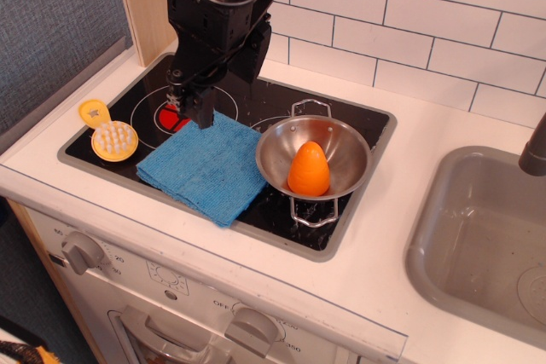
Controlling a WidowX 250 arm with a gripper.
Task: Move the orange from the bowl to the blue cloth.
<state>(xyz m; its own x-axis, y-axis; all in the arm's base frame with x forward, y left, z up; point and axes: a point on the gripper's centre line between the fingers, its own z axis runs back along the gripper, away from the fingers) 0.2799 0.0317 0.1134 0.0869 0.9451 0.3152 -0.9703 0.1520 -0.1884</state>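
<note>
Reading "OFF" beneath the orange (309,170)

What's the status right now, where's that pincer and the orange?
Pincer over the blue cloth's back edge, apparently empty; jaw state unclear. Orange upright in the steel bowl. Nothing blocking the cloth.

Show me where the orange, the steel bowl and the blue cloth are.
orange (309,168), the only camera view, middle of its body
bowl (277,155), same view, bare inner left wall
blue cloth (207,168), same view, centre of the fabric
</note>
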